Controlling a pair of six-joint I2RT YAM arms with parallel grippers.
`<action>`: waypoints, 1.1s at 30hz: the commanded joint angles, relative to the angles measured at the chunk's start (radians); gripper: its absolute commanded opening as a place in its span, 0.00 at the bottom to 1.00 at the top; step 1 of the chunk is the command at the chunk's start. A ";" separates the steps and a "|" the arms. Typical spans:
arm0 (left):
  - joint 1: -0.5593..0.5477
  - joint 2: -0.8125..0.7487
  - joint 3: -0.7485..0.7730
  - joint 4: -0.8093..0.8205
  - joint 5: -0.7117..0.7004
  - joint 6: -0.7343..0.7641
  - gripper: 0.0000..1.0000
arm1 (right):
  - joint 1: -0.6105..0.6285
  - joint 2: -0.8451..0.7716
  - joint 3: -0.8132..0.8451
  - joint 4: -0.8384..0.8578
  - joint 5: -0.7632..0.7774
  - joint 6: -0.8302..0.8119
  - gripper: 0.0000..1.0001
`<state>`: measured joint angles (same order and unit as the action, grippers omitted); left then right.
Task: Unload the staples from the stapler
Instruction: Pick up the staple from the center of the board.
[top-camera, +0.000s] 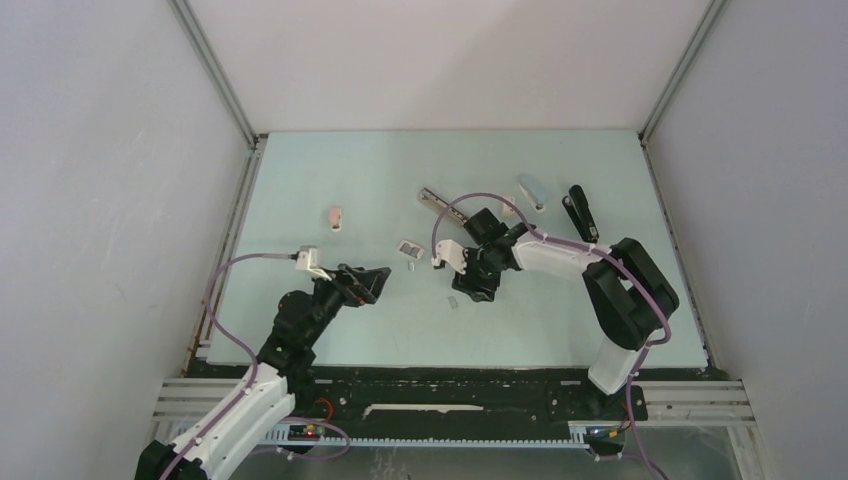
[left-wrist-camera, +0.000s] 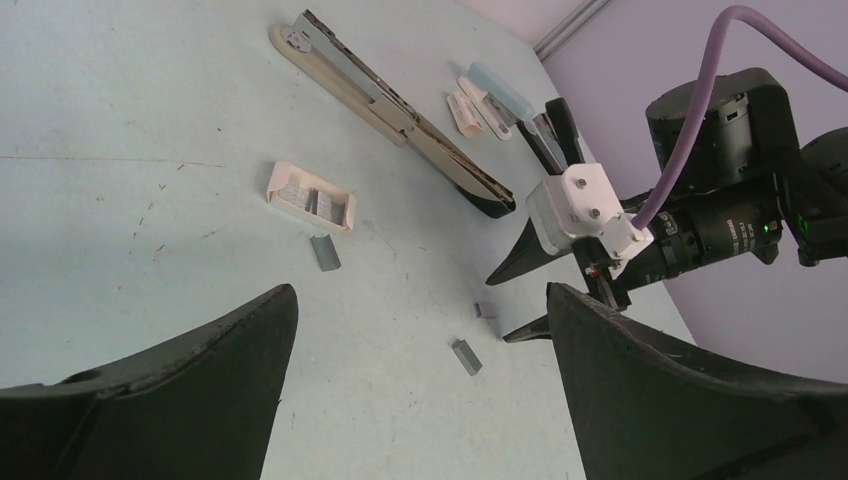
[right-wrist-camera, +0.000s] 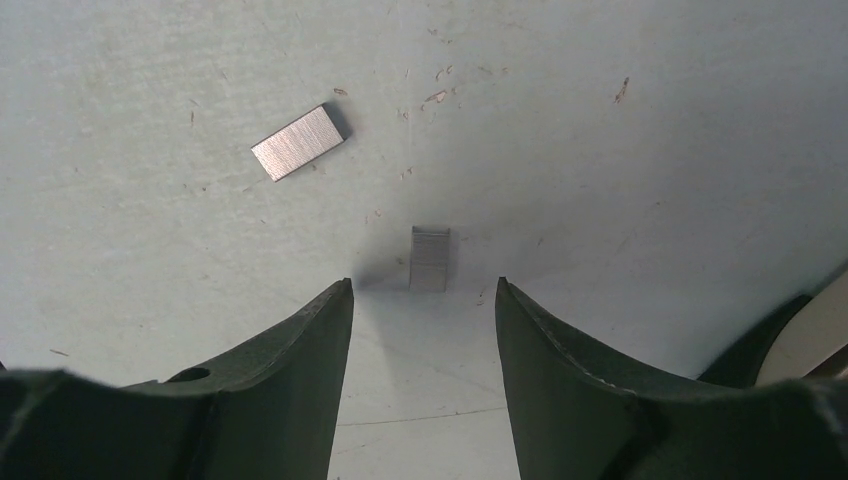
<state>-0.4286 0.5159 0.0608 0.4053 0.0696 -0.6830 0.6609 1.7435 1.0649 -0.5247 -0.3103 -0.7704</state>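
Near right hand (right-wrist-camera: 422, 287), two staple strips (right-wrist-camera: 298, 142)

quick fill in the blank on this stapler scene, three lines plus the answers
1. In the right wrist view, ___ staple strips lie on the table.
2. The right gripper hovers over one strip with its jaws ___.
3. In the top view, the black stapler lies to the ___ of the light-blue stapler.
Missing words: two; open; right.
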 joint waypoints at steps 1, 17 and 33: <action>0.008 -0.007 -0.020 0.008 -0.016 0.003 0.99 | 0.020 0.012 -0.005 0.040 0.038 0.040 0.63; 0.008 -0.014 -0.013 -0.004 -0.014 0.005 0.99 | 0.034 0.047 -0.005 0.049 0.059 0.031 0.45; 0.007 -0.014 -0.007 -0.011 -0.007 0.020 0.99 | 0.042 0.035 -0.009 0.055 0.066 -0.036 0.18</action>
<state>-0.4286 0.5068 0.0608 0.3782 0.0628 -0.6811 0.6945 1.7638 1.0592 -0.5198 -0.2829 -0.7391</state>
